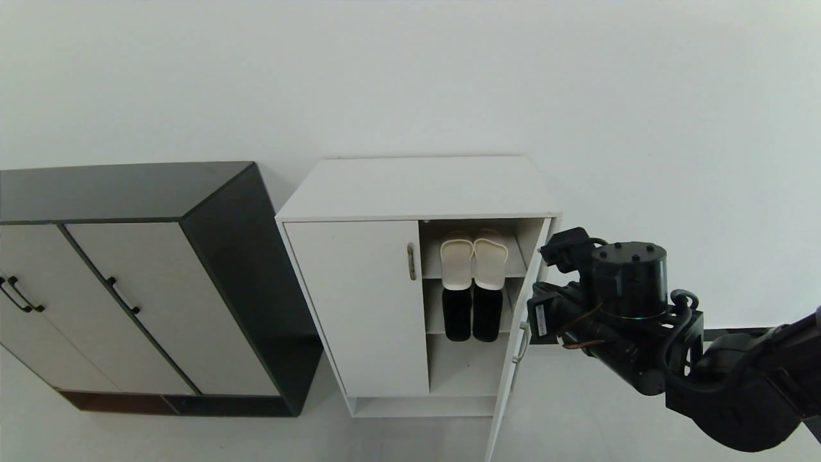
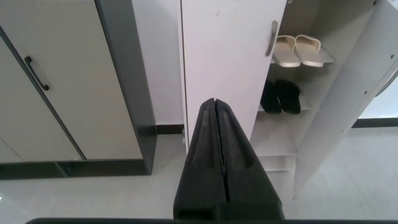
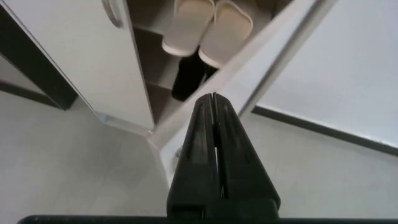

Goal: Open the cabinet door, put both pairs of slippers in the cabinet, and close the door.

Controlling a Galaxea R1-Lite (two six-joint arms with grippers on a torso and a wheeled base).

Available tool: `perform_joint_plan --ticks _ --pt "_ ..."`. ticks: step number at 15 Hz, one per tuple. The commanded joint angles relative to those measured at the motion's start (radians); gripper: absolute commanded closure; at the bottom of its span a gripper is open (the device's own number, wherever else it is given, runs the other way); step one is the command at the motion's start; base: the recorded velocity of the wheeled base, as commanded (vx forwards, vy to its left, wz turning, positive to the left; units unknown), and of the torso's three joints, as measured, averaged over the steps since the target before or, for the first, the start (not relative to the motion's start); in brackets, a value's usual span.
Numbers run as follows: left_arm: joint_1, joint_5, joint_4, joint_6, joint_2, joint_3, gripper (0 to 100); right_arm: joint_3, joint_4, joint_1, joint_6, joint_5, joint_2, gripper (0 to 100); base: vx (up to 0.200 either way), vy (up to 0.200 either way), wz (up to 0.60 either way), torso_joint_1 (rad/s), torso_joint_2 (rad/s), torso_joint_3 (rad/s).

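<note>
Both pairs are seen inside the cabinet (image 1: pixel 410 186): the white slippers (image 1: pixel 473 260) on the top shelf and the black slippers (image 1: pixel 472 313) on the shelf below, toes pointing inward. Closing is judged to be the only step left. The open door (image 1: pixel 508 391) is hinged on the cabinet's right side and stands swung out towards the robot, its long axis upright and its handle (image 1: pixel 523 343) on the outer face. The right gripper (image 3: pixel 214 102) is found just beside that outer face, above the handle, with its jaws pressed together and nothing held. The door would have to be pushed leftward from there. The left gripper (image 2: pixel 214 102), likewise closed and empty, is set well back, opposite the shut left door (image 1: pixel 356 301), so the right arm is judged the nearer
</note>
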Motion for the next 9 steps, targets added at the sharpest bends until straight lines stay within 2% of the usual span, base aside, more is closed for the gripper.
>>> perform_joint_plan --ticks 1,5,8,9 --pt "0.000 0.000 0.000 0.000 0.001 0.000 100 -0.002 0.028 -0.010 0.000 0.000 -0.003 100 0.000 0.000 0.00 0.000 0.00 0.000" --pt "0.000 0.000 0.000 0.000 0.001 0.000 100 -0.005 0.077 -0.013 0.004 0.000 0.023 100 0.000 0.000 0.00 0.000 0.00 0.000" --pt "0.000 0.000 0.000 0.000 0.001 0.000 100 -0.017 0.056 -0.001 0.013 0.005 0.084 100 0.000 0.000 0.00 0.000 0.00 0.000" --pt "0.000 0.000 0.000 0.000 0.001 0.000 100 -0.037 0.005 0.011 0.047 0.005 0.122 100 0.000 0.000 0.00 0.000 0.00 0.000"
